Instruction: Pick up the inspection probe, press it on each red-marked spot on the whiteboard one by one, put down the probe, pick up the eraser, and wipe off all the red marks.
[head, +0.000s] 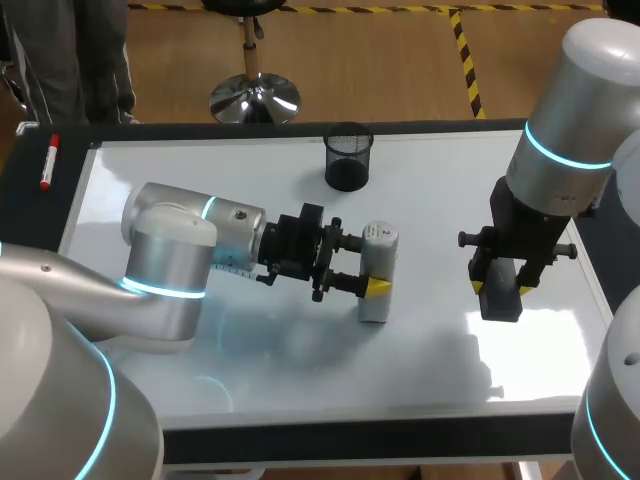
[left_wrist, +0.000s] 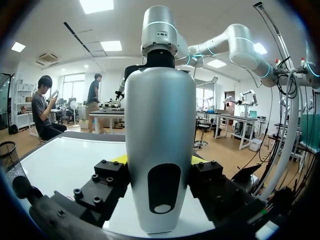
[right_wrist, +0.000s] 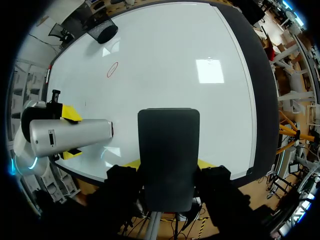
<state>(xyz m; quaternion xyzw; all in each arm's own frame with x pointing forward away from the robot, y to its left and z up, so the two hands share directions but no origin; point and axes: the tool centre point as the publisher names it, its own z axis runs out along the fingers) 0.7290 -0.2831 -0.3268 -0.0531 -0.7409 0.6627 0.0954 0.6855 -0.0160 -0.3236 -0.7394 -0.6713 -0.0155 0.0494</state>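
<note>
Progress stands partway on the white whiteboard (head: 440, 200) atop the bench: the left tool (head: 372, 264) is clamped on the silver-grey, bottle-shaped inspection probe (head: 377, 275), held at the board's middle, while the right tool (head: 500, 290) grips the black rectangular eraser (head: 500, 303) near the board's right edge. One red oval mark (right_wrist: 112, 69) shows unwiped, not far from the black mesh cup (head: 347, 157); whether it has been pressed cannot be told. On this evidence, setting down the probe and all the wiping are left.
</note>
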